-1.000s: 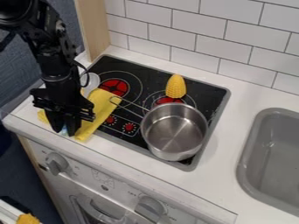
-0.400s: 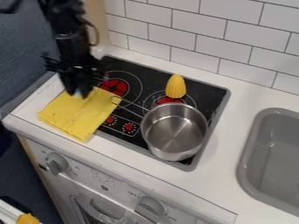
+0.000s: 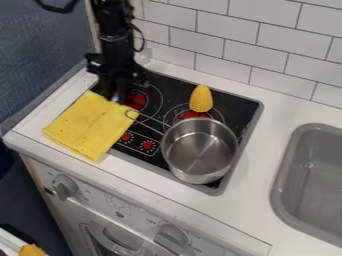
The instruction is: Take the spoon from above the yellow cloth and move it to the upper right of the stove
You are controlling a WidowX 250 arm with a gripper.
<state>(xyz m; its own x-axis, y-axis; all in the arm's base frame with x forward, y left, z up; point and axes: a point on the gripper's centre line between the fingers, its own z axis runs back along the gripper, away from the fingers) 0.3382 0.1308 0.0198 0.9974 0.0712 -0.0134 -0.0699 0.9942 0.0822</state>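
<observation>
Spoon (image 3: pixel 117 98) seems to be the small pale piece at the tip of the end effector (image 3: pixel 118 100), left of centre in the upper half of the frame, near the upper corner of the yellow cloth (image 3: pixel 84 126) and the left side of the stove (image 3: pixel 248 106). How far the end effector is open cannot be told; the spoon is judged to be in its hold, though the grasp itself is too blurred to confirm.

Light weight and stiffness are to be expected, with a smooth surface that could twist or slip if pinched near one end. It is best held around the middle of the handle, squarely across, and is unlikely to break. Enough height should be kept to clear the corn (image 3: pixel 200 99) and the wire handle of the pot (image 3: pixel 200 152) on the way to the stove's upper right.

Compared with the earliest frame, the end effector has been shifted up and rightward from the lower part of the cloth, the pale piece moving along with it. More of the cloth is now exposed, while the pot and corn have been left in place.
</observation>
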